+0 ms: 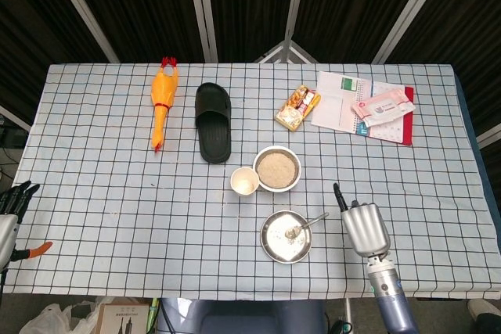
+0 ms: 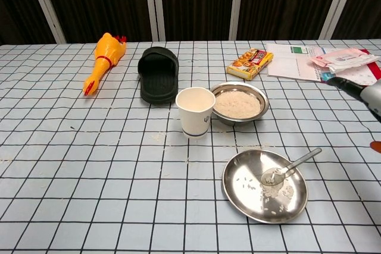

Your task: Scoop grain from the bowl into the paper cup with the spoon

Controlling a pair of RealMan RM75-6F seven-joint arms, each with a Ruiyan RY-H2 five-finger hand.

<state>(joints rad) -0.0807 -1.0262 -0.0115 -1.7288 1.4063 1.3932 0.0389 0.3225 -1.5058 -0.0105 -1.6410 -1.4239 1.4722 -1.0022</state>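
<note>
Covering the whole scene is the checked tablecloth of the table. On its far right corner lies an open notebook with a pink wipes packet on top of it. A black slipper and a yellow rubber chicken lie side by side at the far left centre.

Near the front edge, the right hand hangs beside the steel plate, apart from it, holding nothing; the head view shows only its back and one dark fingertip, so I cannot tell how its fingers lie. The left hand sits at the far left edge, off the table, dark fingers spread and empty.

At the centre, the bowl holds pale grain. Just left of it, nearly touching, stands the paper cup, upright. The spoon rests in the plate, its scoop among scattered grains, its handle over the right rim. A snack box lies beyond the bowl.
</note>
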